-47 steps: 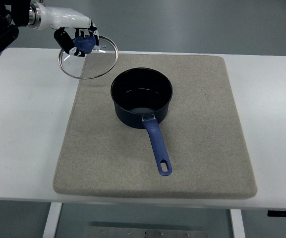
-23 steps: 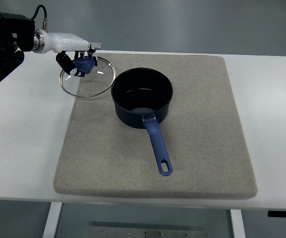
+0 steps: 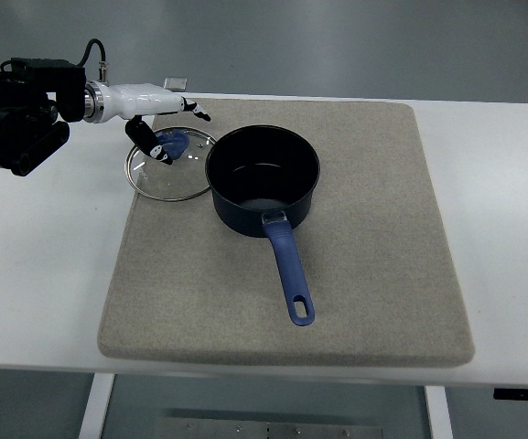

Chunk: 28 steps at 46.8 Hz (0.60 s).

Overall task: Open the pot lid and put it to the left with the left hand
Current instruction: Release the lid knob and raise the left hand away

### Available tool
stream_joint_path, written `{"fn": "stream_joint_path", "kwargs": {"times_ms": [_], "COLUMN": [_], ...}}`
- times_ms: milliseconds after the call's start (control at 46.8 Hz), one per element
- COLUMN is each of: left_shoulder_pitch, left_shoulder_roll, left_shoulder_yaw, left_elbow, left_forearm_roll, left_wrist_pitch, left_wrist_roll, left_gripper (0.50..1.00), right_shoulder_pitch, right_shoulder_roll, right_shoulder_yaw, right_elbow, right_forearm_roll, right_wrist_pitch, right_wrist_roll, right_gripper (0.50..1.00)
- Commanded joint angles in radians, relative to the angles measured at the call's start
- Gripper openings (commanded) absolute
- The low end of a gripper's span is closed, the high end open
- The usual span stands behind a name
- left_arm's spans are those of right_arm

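The glass lid [image 3: 169, 165] is seen lying on the grey mat [image 3: 373, 238], just left of the pot [image 3: 262, 178]. The left hand [image 3: 165, 130] is spread over its blue knob [image 3: 174, 144], apparently released.

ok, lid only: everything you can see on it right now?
The lid is a round clear glass disc with a thin metal rim and a blue knob on top. It lies about flat, knob up, near the far left corner of the grey mat, its left rim at the mat's edge. Its right rim meets or slips behind the pot. The left robot hand is over the knob with spread fingers; contact unclear.
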Motion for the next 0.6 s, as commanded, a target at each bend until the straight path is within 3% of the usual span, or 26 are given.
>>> {"fn": "stream_joint_path", "kwargs": {"times_ms": [0,385,577], "left_shoulder_pitch": [-0.004,0.12,0.14], "left_shoulder_roll": [0.009,0.012,-0.023], "left_shoulder_yaw": [-0.015,-0.323,-0.359], "left_elbow": [-0.004,0.044,0.03], "left_forearm_roll": [-0.065,-0.605,-0.85], "left_wrist_pitch": [-0.001,0.001,-0.028], "left_wrist_roll": [0.0,0.0,0.0], "left_gripper": [0.99,0.99,0.992], "right_shoulder_pitch": [0.0,0.0,0.0], "right_shoulder_roll": [0.0,0.0,0.0], "right_shoulder_yaw": [-0.001,-0.001,0.0], "right_elbow": [0.0,0.0,0.0], "right_forearm_roll": [0.0,0.0,-0.002], "right_wrist_pitch": [0.0,0.0,0.0], "right_wrist_roll": [0.0,0.0,0.0], "right_gripper": [0.917,0.917,0.917]}}
